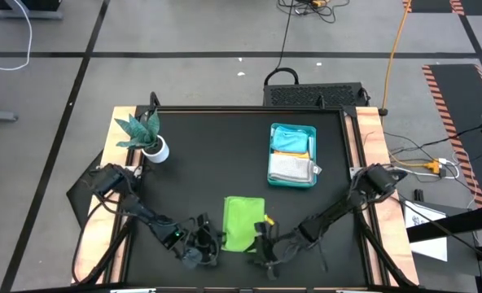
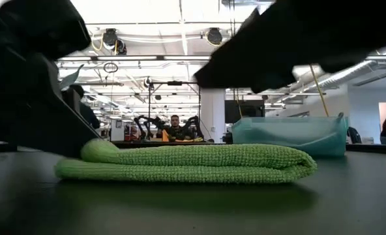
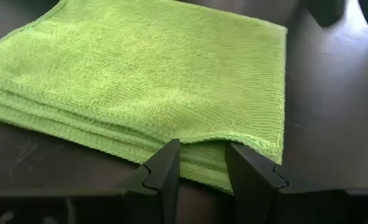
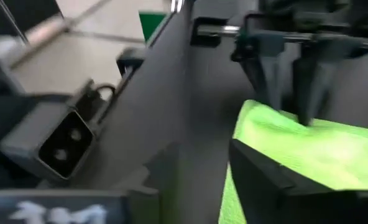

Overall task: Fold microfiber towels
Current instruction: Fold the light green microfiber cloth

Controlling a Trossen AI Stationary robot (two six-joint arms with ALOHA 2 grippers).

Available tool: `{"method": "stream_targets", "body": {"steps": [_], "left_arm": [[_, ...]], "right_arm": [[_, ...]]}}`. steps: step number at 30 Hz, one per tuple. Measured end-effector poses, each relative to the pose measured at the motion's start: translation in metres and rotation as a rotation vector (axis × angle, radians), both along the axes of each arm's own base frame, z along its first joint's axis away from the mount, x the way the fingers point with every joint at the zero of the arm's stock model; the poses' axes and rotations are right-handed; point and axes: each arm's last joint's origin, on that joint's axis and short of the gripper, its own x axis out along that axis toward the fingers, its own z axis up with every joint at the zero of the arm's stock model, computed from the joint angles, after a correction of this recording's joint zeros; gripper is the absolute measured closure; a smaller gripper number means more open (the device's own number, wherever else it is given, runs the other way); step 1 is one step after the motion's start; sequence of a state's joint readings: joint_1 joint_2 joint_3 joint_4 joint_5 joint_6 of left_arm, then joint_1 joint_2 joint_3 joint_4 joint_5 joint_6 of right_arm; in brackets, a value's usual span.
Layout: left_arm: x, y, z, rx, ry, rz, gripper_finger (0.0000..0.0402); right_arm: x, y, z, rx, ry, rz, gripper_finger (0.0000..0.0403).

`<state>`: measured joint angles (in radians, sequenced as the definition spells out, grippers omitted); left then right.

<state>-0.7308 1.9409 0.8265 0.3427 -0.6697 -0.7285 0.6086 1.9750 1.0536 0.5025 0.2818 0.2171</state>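
Note:
A lime green towel point(image 1: 243, 224) lies folded in several layers near the table's front edge, flat on the black top point(image 2: 186, 163). My left gripper point(image 1: 207, 242) is at the towel's left edge by the near corner. Its fingers are open, with the layered edge point(image 3: 202, 149) between them. My right gripper point(image 1: 263, 244) is beside the towel's right edge near the front. Its fingers are apart in the blurred right wrist view point(image 4: 202, 177), with the towel's edge between them. That view also shows the left gripper's fingers point(image 4: 277, 93) coming down onto the green cloth. My left gripper's two open fingertips point(image 3: 168, 168) are set at the towel's left edge point(image 3: 199, 144), close to its near corner point(image 3: 277, 155). They slant down from the table's left. The towel lies flat on the table. I cannot tell whether the tips press on it or only stand against it.
A teal tray point(image 1: 308, 130) at the back right holds folded towels, a pale blue one point(image 1: 290, 140) and a white-grey one point(image 1: 288, 168). A small plant in a white pot point(image 1: 154, 149) stands at the back left. The black top between them is bare.

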Motion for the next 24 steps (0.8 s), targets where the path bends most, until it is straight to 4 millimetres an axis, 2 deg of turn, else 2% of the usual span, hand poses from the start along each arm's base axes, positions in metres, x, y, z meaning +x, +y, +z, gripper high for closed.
{"method": "stream_targets", "body": {"steps": [4, 7, 10, 19, 24], "left_arm": [[0.006, 0.004, -0.003, 0.006, -0.008, 0.002, 0.0271], [0.005, 0.004, -0.002, 0.022, 0.013, -0.035, 0.0271], [0.001, -0.001, 0.003, 0.035, 0.013, -0.082, 0.0271], [-0.015, -0.015, 0.017, 0.134, 0.010, -0.214, 0.0271], [-0.016, -0.013, 0.015, 0.146, 0.033, -0.196, 0.0271]], "right_arm": [[0.017, 0.011, -0.008, -0.065, 0.020, 0.021, 0.0234], [0.024, 0.016, -0.024, -0.131, 0.049, 0.023, 0.0218], [0.027, 0.015, -0.031, -0.212, 0.033, -0.058, 0.0218], [0.029, 0.017, -0.016, -0.263, -0.045, -0.043, 0.0231], [0.032, 0.012, -0.034, -0.252, 0.002, -0.071, 0.0228]]}}
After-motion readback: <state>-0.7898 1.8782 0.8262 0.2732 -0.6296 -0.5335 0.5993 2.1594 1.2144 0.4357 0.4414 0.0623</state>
